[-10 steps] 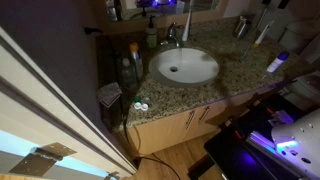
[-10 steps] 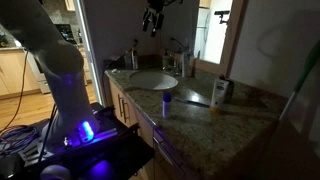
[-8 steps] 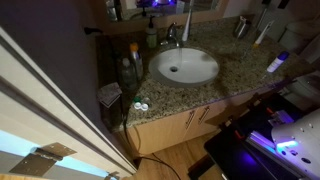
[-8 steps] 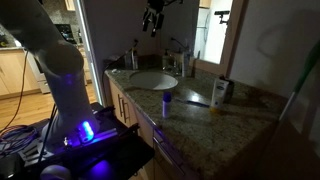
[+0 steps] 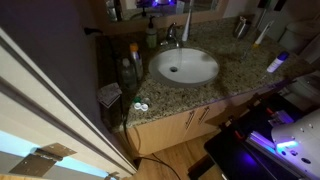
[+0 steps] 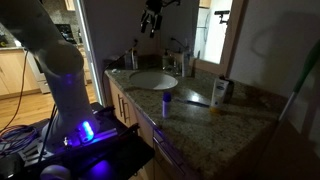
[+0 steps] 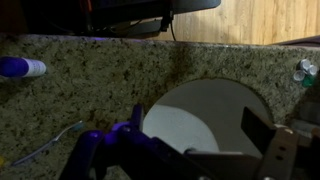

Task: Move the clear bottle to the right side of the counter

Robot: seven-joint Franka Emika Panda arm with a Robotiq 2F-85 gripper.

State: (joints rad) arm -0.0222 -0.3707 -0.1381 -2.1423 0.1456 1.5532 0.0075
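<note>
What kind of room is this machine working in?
Most likely a home bathroom: an oval white sink set in a speckled granite counter, a faucet behind it, and a green dispenser bottle alongside.

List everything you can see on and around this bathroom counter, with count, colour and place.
counter: one, speckled brown-grey, over light wooden cabinets
sink: one, white oval, set in the counter
faucet: one, metal, behind the sink
clear bottle: one, see-through, at the counter's end beside the sink
orange-topped bottle: one, next to the clear bottle
green bottle: one, green, by the faucet
blue-capped tube: one, white and blue, on the counter's other side
toothbrush: one, pale, lying near the tube
white bottle: one, white, past the toothbrush
white case: one, small, at the counter's front edge
arm: one, pale grey
gripper: one, dark, high above the sink, jaws open
</note>
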